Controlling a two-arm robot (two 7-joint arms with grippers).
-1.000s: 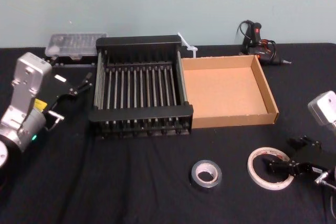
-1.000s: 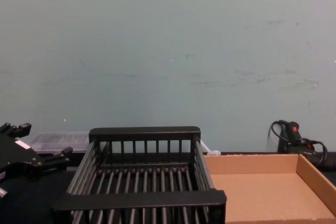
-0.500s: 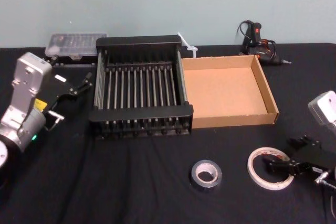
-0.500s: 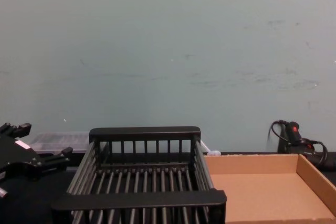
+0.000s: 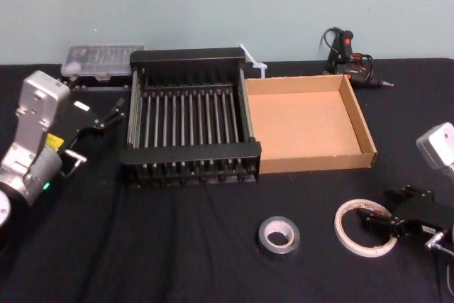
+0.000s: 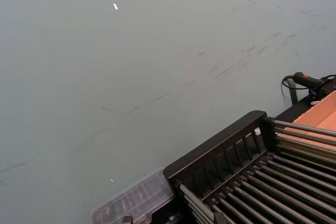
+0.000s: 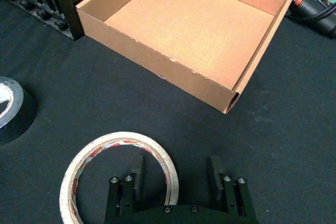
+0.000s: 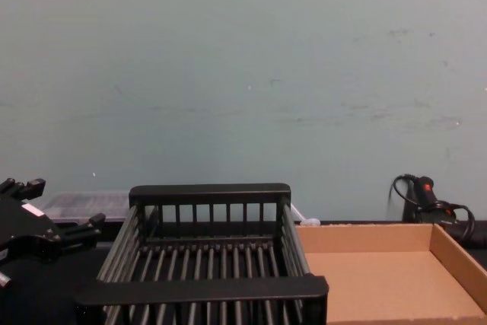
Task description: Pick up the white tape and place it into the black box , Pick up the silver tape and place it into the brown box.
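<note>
Got the white tape lying flat on the black tabletop at front right, silver tape just to its left. Through the right wrist view, can make out the right tool closing astride the white roll's rim, one finger inside the ring, one outside. Harder to read that from the head view. Up there, though, can spot the left tool parked, fingers apart, left of the black box, with the brown box snug against its right side.

Head looks down, chest across; both share black box.
</note>
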